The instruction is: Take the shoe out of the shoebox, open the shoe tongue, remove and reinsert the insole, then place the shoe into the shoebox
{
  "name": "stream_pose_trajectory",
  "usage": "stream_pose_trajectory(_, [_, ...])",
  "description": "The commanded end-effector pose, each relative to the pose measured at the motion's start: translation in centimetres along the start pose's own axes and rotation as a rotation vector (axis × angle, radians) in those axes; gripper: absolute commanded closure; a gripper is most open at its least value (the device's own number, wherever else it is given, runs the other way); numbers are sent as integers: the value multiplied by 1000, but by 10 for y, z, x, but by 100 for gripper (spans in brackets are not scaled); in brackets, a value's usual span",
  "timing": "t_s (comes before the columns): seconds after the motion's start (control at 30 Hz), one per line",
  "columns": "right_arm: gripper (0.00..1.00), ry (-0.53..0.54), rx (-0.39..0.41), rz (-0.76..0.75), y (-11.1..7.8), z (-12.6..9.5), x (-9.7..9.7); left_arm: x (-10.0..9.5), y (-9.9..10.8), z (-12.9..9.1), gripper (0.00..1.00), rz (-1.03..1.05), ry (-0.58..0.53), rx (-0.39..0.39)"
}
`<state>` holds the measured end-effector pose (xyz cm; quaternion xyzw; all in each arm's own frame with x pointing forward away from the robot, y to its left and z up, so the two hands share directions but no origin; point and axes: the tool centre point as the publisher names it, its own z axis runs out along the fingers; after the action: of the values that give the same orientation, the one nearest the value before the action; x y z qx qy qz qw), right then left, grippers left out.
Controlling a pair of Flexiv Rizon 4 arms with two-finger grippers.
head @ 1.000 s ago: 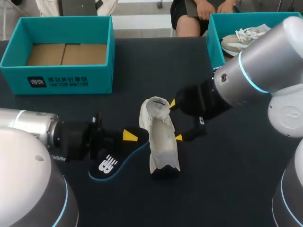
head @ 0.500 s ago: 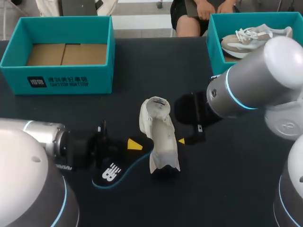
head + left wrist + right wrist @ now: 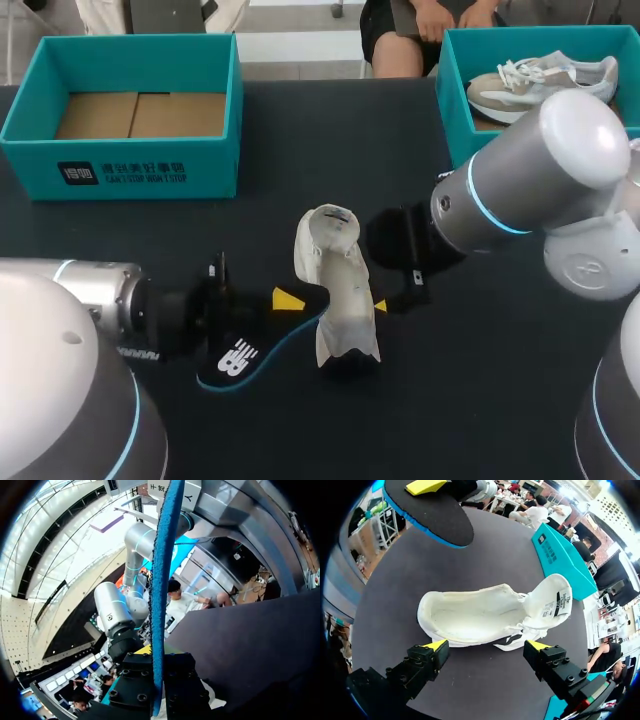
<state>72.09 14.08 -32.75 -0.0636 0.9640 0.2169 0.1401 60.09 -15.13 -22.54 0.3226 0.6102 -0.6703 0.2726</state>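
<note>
While my left gripper (image 3: 159, 685) pinches the insole (image 3: 162, 570) edge-on, likely for reinsertion, my right gripper (image 3: 486, 646) stands spread, untouching; shoe (image 3: 480, 612) just ahead, opening toward it, between both grippers.

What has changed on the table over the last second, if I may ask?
The left gripper, shut on the insole, carried it slightly toward the shoe. The open right gripper turned at the wrist and shifted a little along the shoe's side, toward the robot. The shoe, the left shoebox and the right shoebox stayed put.
</note>
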Motion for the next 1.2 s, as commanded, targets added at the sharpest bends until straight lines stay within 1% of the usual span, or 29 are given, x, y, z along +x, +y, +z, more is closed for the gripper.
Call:
stream_pose_trajectory(0.03, [0,-12,-21,3,-7,8,6,-2,-1,13,100,3,-12,2])
stream_pose_trajectory(0.1, [0,-9,-21,5,-7,8,6,-2,1,22,100,6,-15,4])
stream_pose_trajectory(0.13, [0,-11,-23,8,-8,9,6,-2,2,25,100,9,-20,-11])
stream_pose_trajectory(0.23, [0,-19,-26,13,-9,9,7,0,8,37,100,0,-23,-5])
stream_pose_trajectory(0.43, [0,-19,-26,13,-9,9,7,7,19,50,100,-19,-12,-8])
stream_pose_trajectory(0.63, [0,-19,-26,13,-9,9,7,10,34,57,100,-42,-20,-5])
stream_pose_trajectory(0.93, [0,-19,-26,13,-9,9,7,23,62,68,100,-74,0,-16])
stream_pose_trajectory(1.07, [0,-19,-26,13,-9,9,7,26,73,70,100,-96,3,-17])
stream_pose_trajectory(1.2, [0,-19,-26,13,-9,9,7,31,85,68,100,-144,-6,-24])
